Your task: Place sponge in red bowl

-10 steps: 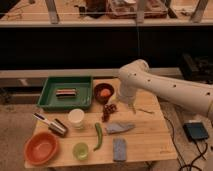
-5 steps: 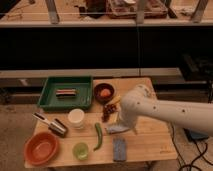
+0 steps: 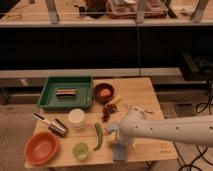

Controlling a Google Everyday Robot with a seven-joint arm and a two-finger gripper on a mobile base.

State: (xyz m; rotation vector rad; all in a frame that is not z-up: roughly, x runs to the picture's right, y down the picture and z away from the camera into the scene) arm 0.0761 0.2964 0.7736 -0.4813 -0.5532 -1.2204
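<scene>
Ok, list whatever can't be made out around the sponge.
- Camera view, gripper: low at the sponge's far end, mostly hidden by the arm; contact unclear.
- That far end: covered by the gripper.
- In the tray, the item: too blurred to identify.
- The arm's base: cut off by the right edge.

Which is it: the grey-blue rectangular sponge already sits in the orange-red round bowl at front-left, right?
No. The grey-blue rectangular sponge lies on the wooden table, just below the end effector, not in the orange-red round bowl at front-left. The camera view shows it.
</scene>
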